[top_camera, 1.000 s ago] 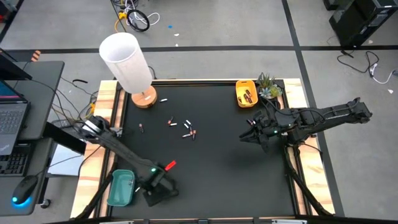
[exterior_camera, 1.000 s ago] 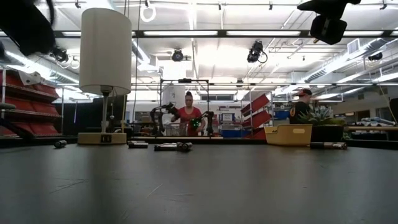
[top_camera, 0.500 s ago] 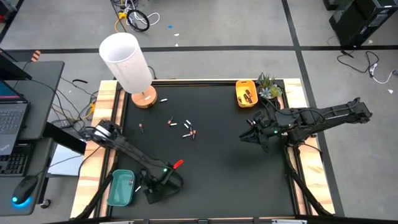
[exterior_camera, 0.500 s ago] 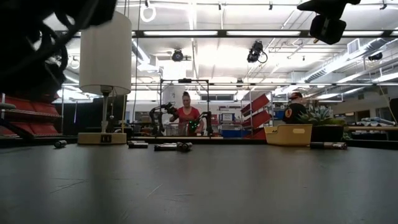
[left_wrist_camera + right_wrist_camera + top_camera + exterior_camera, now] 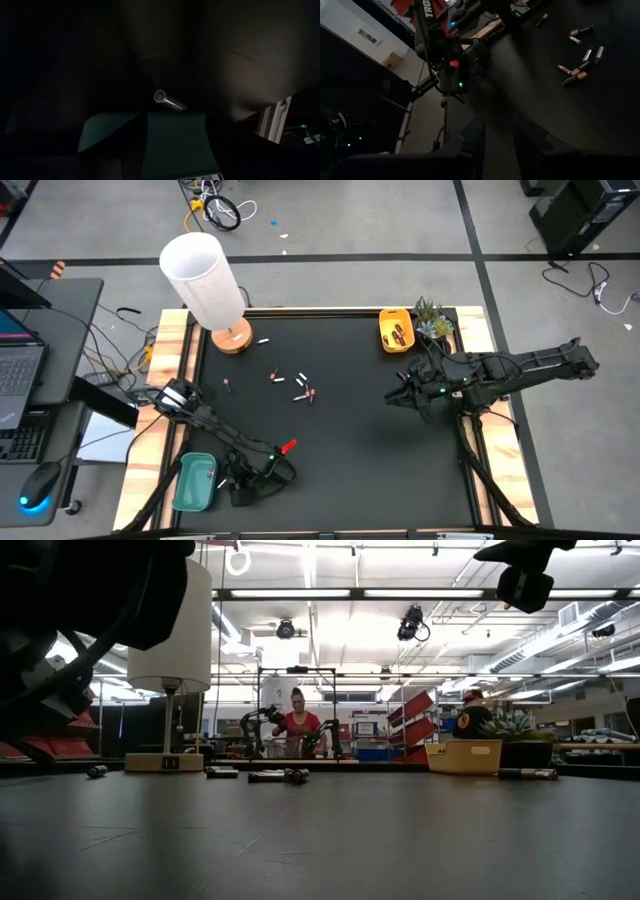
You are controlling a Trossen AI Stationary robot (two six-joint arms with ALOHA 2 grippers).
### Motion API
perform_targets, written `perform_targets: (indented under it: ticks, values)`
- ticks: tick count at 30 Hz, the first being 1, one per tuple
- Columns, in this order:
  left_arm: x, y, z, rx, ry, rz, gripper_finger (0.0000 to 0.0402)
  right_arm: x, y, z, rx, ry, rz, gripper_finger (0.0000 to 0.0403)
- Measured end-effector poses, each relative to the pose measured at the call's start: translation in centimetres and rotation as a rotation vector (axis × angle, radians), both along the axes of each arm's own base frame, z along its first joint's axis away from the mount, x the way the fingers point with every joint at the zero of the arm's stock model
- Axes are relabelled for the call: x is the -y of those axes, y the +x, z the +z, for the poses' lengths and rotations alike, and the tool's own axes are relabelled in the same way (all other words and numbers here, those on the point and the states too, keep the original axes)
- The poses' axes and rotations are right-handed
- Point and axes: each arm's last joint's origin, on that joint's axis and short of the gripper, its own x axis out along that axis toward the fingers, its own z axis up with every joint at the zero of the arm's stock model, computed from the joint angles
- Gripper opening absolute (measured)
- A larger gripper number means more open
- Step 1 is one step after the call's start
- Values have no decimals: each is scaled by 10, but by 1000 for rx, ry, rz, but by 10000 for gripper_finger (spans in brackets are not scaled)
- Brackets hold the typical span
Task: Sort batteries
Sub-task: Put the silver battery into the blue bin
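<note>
left gripper (image 5: 232,483): at near-left table edge beside teal plastic tray (image 5: 193,482), fingers apart (nothing held)
right gripper (image 5: 397,396): hovering right side, finger state unclear
batteries: small cylindrical cells (image 5: 296,387) scattered mid-table; silver one (image 5: 167,100) lying at the teal tray's rim; others in yellow tray (image 5: 395,330)

Likely a robotics lab: red shelving (image 5: 40,690), ceiling lights (image 5: 300,593), another robot rig (image 5: 290,730) behind.

We saw loose batteries (image 5: 296,387) lying flat in a small scatter mid-table, some white, some dark with reddish ends; one silver battery (image 5: 168,100) lay beside the teal tray (image 5: 170,140).
</note>
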Motion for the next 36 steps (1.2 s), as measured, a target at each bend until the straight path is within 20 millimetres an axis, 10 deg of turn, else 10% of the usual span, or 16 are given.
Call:
perform_targets:
  ticks: [36]
  values:
    - [24, -25, -25, -17, 26, 75, 207, 0, 0, 0, -3, 19, -2, 85]
